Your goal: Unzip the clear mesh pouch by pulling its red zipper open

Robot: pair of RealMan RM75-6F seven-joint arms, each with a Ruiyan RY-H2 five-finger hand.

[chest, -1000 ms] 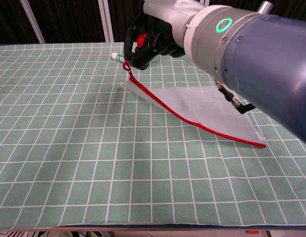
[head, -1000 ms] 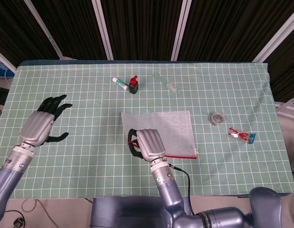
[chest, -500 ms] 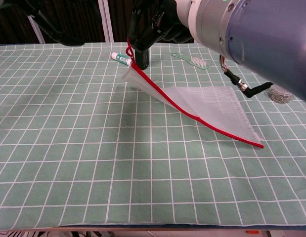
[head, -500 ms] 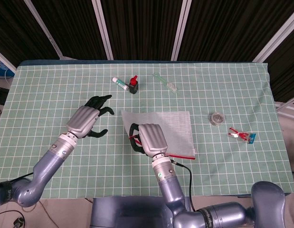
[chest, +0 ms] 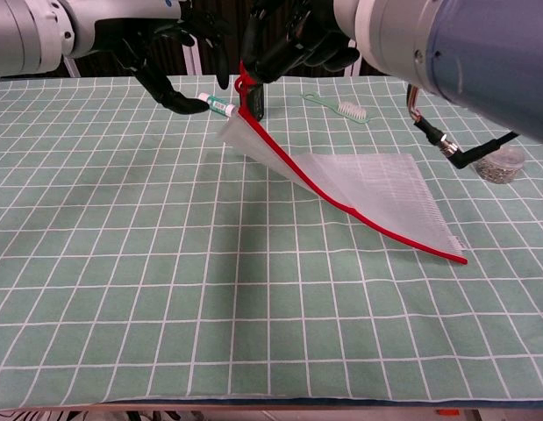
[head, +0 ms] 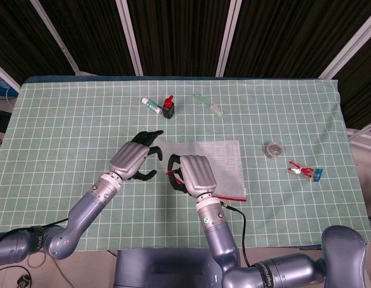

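Right robot hand (head: 194,174): pinching the red zipper (chest: 293,167), lifting one corner of the mesh pouch (head: 218,162) off the table (head: 65,114). Left robot hand (head: 132,161): fingers spread, just beside that corner.

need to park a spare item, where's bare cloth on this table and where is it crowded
Bare cloth: the whole near strip below the mesh pouch, and the far left end. Smaller gap between the pouch and the round tin. Crowded: around the left robot hand and right robot hand at the pouch's lifted corner, and the far middle by the red-capped bottle.
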